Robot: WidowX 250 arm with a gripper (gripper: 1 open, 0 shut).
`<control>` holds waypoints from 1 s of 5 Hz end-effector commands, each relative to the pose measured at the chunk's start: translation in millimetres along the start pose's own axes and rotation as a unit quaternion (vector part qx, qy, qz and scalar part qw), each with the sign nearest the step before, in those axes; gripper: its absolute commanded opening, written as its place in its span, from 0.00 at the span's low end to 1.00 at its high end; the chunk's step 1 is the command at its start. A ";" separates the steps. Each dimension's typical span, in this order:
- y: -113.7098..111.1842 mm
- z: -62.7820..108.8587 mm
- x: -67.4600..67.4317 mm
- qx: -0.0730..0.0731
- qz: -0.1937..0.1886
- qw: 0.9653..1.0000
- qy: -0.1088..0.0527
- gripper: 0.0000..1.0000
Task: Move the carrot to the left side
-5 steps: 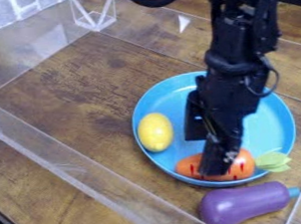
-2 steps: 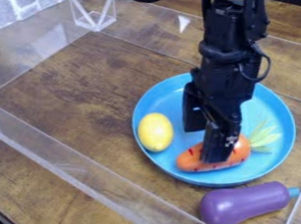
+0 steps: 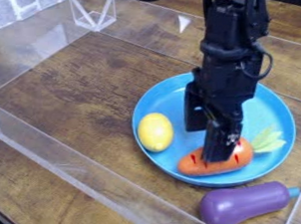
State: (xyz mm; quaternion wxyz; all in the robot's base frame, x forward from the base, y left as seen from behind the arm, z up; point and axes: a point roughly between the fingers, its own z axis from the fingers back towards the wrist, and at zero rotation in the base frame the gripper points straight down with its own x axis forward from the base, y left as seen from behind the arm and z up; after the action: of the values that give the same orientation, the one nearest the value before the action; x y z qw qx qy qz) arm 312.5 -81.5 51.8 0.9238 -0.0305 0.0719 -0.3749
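The orange carrot [image 3: 211, 159] lies on the blue plate [image 3: 282, 121] near its front rim, its yellow-green top [image 3: 268, 140] pointing right. My black gripper [image 3: 217, 143] points straight down over the carrot's middle. Its jaws are open and straddle the carrot; one finger [image 3: 230, 142] reaches down to the carrot in front, the other stands behind it. I cannot tell whether the fingers touch it. A yellow lemon [image 3: 155, 131] rests on the plate's left part.
A purple eggplant [image 3: 243, 204] lies on the wooden table just in front of the plate. A clear plastic wall [image 3: 64, 157] runs along the left and near side. Bare wood [image 3: 77, 86] stretches left of the plate.
The arm has barely moved in the view since a second ago and the carrot's leafy top still shows to its right. Jaws stay open.
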 end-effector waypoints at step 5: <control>25.7 -30.5 7.5 0.040 -0.077 0.995 -0.045 1.00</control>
State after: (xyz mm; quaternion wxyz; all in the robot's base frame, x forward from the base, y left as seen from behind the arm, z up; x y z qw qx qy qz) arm 332.6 -65.2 23.4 0.9008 -0.0159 0.0074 -0.4338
